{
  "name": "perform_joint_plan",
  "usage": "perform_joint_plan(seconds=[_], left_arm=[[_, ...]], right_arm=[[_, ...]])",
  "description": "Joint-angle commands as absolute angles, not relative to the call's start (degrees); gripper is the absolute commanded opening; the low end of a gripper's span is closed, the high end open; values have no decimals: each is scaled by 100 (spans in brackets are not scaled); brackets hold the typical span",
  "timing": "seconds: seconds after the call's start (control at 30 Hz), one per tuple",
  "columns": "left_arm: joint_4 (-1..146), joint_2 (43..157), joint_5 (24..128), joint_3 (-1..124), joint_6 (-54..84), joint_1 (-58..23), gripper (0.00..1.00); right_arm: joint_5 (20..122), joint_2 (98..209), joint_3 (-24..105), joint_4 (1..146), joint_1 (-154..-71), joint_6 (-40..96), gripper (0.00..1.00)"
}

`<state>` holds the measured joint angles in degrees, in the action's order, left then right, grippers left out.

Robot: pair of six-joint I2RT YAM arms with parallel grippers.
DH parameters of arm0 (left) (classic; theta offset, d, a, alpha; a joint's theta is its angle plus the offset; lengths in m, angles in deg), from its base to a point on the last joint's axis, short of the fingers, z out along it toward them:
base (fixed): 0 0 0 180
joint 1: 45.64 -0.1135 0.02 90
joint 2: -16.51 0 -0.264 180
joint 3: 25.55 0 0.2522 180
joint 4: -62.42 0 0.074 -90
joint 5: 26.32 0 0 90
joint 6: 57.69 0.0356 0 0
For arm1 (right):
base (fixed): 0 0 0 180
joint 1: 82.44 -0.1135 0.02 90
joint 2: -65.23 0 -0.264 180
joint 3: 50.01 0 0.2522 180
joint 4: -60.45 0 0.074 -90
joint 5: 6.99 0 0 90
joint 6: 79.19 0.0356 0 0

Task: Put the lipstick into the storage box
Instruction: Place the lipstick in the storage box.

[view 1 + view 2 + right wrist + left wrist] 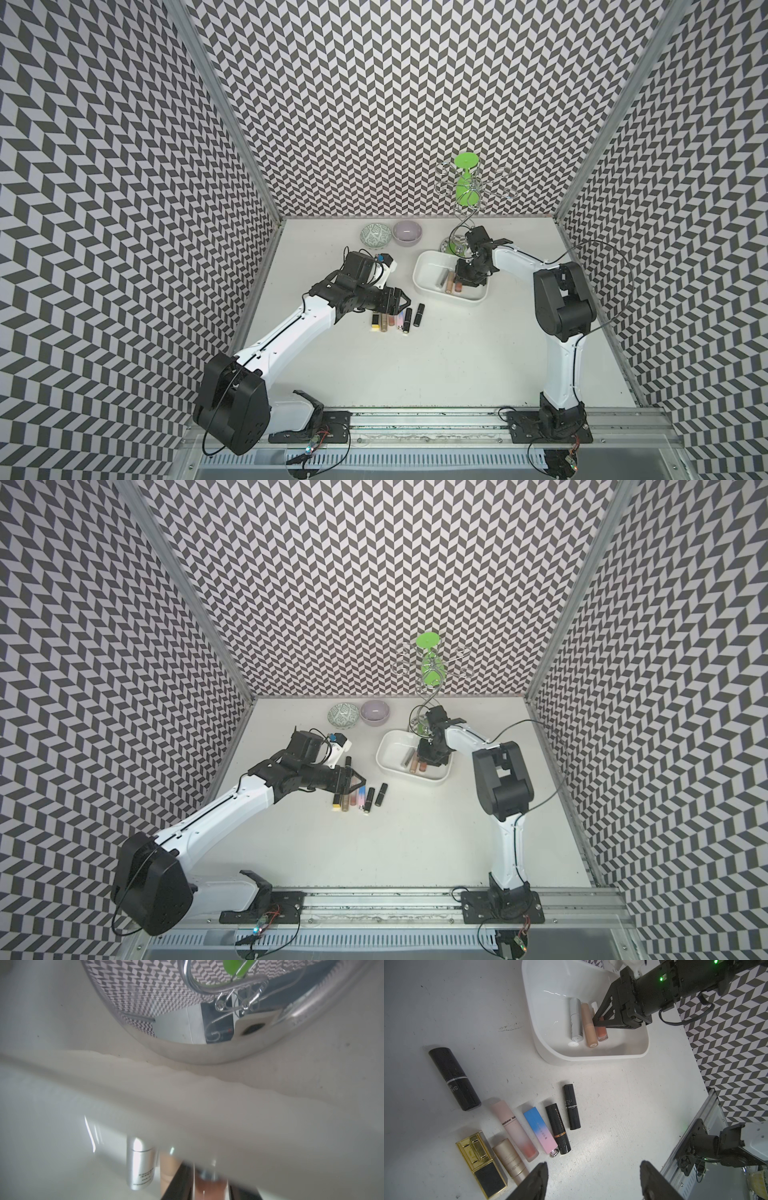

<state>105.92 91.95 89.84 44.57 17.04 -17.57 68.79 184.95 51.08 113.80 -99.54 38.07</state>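
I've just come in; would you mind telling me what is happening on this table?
The right pincer is down inside the white storage box, its jaws either side of a coral lipstick lying beside a silver tube and a beige tube; whether they clamp it is unclear. The left pincer hangs open over seven more lipsticks lying on the table.

The left arm [291, 332] and right arm [561, 365] share glossy white link shells and matte black joint housings, with a thin black cable looping off each. In both top views, black base plates [309, 426] at 6 o'clock carry red wires and small lit boards. The left end effector [593, 1163] has blunt black wedge fingers [535, 1180]. The right end effector [597, 1020] is black trusswork with green lights [661, 979] behind it.
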Motion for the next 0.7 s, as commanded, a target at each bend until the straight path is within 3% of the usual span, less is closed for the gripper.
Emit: perform_joint_plan(seconds=[0.0,0.3,0.67], left_arm=[[10607,9242,8944,4634,1706,-1794,73],[10571,9294,8970,4661,1682,-1795,73],[10443,9076,8998,4365,1546,-1789,73]], right_arm=[[6710,18625,5113,11135,-9941,3709,34],[6381,18536,5121,11087,-9888,3647,38],[5845,17516,4863,10736,-9844,3297,40]])
